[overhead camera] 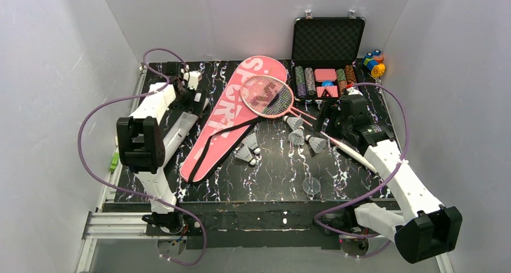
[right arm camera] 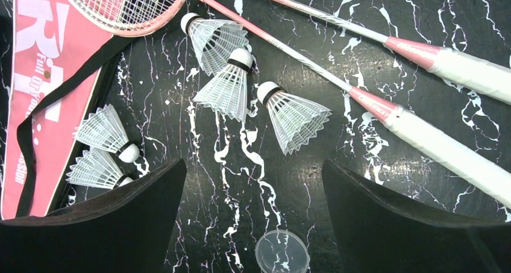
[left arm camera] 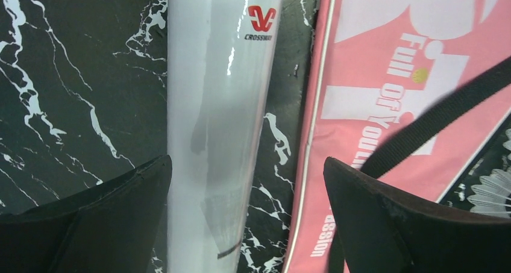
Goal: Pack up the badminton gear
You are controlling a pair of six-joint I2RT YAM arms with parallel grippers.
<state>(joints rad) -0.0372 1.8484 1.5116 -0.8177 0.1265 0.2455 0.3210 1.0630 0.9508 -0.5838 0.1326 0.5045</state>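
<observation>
The white tube (left arm camera: 217, 104) lies on the table left of the pink "SPORT" bag (left arm camera: 398, 74); in the top view the tube (overhead camera: 181, 133) lies partly under my left arm. My left gripper (left arm camera: 247, 160) is open just above the tube, one finger at its left edge, the other over the bag. Two pink-framed rackets (overhead camera: 265, 95) rest with their heads on the bag (overhead camera: 223, 119). Three shuttlecocks (right arm camera: 229, 83) lie by the shafts, two more (right arm camera: 105, 131) by the bag's black strap (right arm camera: 66, 83). My right gripper (right arm camera: 253, 161) is open and empty above the table, near the white handles (right arm camera: 446, 149).
A clear round cap (right arm camera: 282, 252) lies on the table near the front, also seen in the top view (overhead camera: 311, 185). The open black case of poker chips (overhead camera: 328, 44) stands at the back right, with small coloured toy blocks (overhead camera: 373, 62) beside it. White walls enclose the table.
</observation>
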